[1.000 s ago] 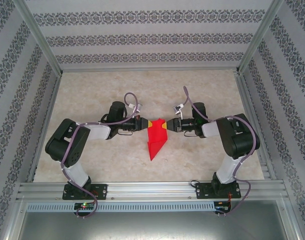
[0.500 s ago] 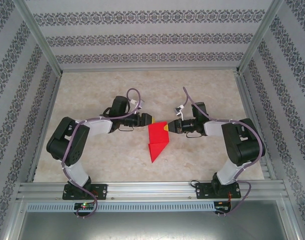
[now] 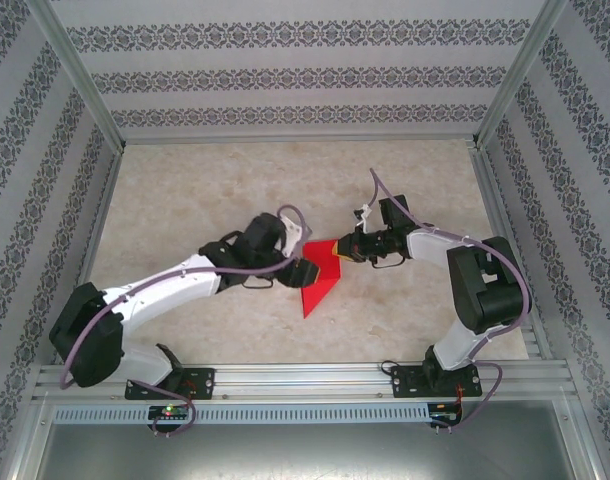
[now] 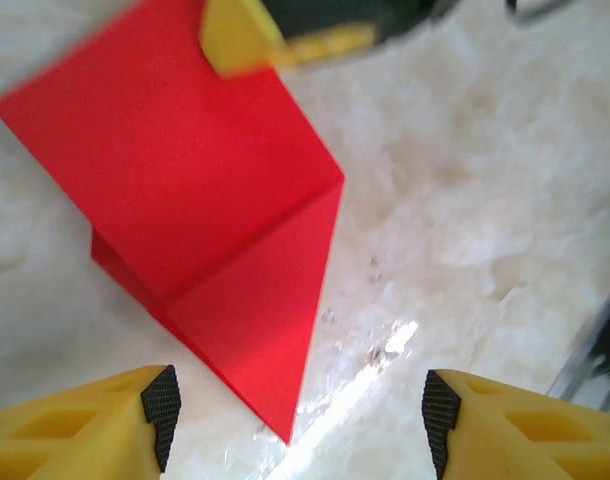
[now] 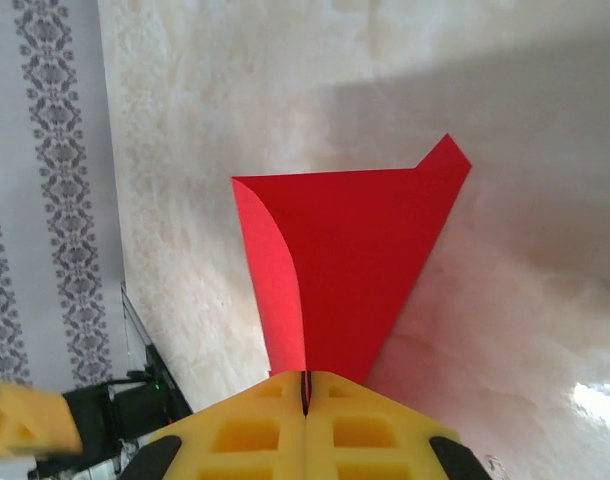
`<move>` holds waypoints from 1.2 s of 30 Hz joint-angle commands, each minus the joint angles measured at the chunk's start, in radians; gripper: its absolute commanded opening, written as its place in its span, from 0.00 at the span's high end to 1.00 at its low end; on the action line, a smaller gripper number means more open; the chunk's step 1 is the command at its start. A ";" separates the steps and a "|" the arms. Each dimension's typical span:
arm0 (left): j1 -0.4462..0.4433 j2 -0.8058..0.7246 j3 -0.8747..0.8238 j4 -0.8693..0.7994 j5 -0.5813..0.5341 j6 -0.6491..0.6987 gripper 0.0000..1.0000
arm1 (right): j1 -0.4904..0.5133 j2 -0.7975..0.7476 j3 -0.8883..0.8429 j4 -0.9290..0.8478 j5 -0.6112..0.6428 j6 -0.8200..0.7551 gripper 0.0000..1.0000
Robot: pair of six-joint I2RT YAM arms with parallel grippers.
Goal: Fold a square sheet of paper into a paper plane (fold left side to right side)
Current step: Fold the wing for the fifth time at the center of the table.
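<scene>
Clamped shut, my right gripper (image 5: 305, 385) pinches an edge of the square sheet of paper (image 5: 355, 260), a red pointed shape near the middle of the worktop (image 3: 185, 200), tip toward the near edge. My left gripper (image 4: 300, 410) hovers wide open and empty just beside it, arm stretched low and forward. I judge the left-to-right fold is in hand; next I must catch the left flap and lay it over squarely.

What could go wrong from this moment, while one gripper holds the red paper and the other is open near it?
1. The right gripper is shut on just one edge of the folded, pointed red paper, whose flap curls loose; a pull could slip or tear it.
2. The open left gripper hovers over the paper's tip above the pale marble-patterned table; pressing there off-line may crumple the point or skew the crease.
</scene>
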 commanded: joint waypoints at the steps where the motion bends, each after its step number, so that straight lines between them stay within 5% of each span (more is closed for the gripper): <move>1: -0.085 0.056 0.058 -0.104 -0.205 -0.039 0.31 | 0.025 0.031 0.054 -0.055 0.029 0.044 1.00; 16: -0.205 0.407 0.281 -0.252 -0.469 -0.144 0.30 | 0.048 0.075 0.089 -0.079 0.050 0.056 1.00; 36: -0.218 0.502 0.306 -0.260 -0.499 -0.184 0.70 | 0.049 0.103 0.095 -0.104 0.069 0.034 1.00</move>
